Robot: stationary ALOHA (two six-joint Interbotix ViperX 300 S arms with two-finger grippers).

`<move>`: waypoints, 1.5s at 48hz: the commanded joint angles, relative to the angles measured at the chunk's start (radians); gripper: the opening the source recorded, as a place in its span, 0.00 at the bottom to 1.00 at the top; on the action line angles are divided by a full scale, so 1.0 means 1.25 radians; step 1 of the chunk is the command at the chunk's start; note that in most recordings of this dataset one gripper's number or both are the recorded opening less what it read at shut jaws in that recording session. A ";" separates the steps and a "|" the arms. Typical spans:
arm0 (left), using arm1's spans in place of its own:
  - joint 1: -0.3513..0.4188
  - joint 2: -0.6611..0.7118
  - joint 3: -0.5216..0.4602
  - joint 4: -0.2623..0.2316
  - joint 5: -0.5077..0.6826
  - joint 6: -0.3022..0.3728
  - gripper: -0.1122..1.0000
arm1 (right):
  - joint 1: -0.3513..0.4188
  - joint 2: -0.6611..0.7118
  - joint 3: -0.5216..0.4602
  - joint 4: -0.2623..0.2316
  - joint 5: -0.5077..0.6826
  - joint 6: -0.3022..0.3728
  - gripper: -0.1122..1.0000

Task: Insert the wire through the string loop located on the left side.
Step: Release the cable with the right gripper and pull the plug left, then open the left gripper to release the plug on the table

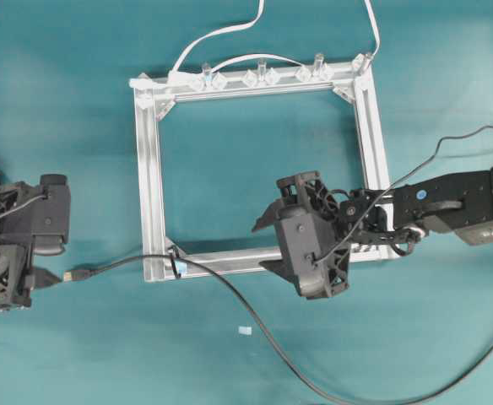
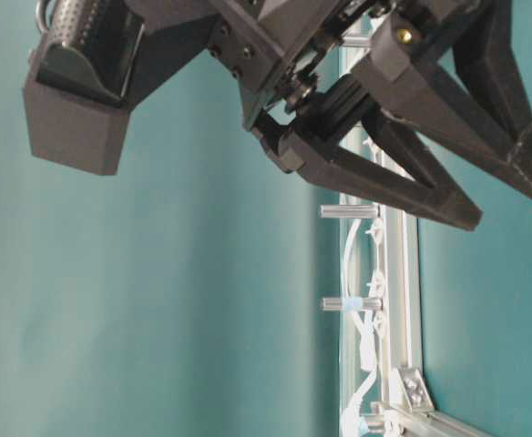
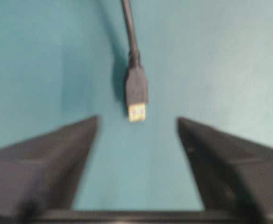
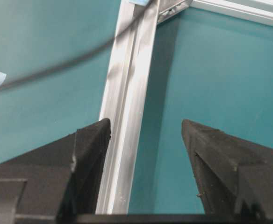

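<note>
Wire [image 1: 230,291] already runs through loop [image 1: 177,258] at frame [image 1: 149,169] lower-left corner; plug [image 1: 78,275] lies free on table just right of left gripper [image 1: 48,277], long axis pointing straight at it. Left gripper spread, empty, nearer arm. Right gripper [image 1: 268,245] spread, empty, over frame's bottom rail, well apart from plug.

Overhead, table-level, two close wrist views
</note>
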 commanded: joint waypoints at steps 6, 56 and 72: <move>-0.004 -0.005 -0.020 0.000 0.002 -0.002 0.78 | 0.002 -0.025 -0.009 -0.001 -0.007 0.001 0.69; 0.079 -0.142 0.011 0.129 -0.104 0.012 0.78 | -0.010 -0.129 0.094 -0.001 -0.201 0.000 0.69; 0.184 -0.335 0.063 0.131 -0.113 0.093 0.76 | -0.012 -0.174 0.157 0.010 -0.265 0.006 0.69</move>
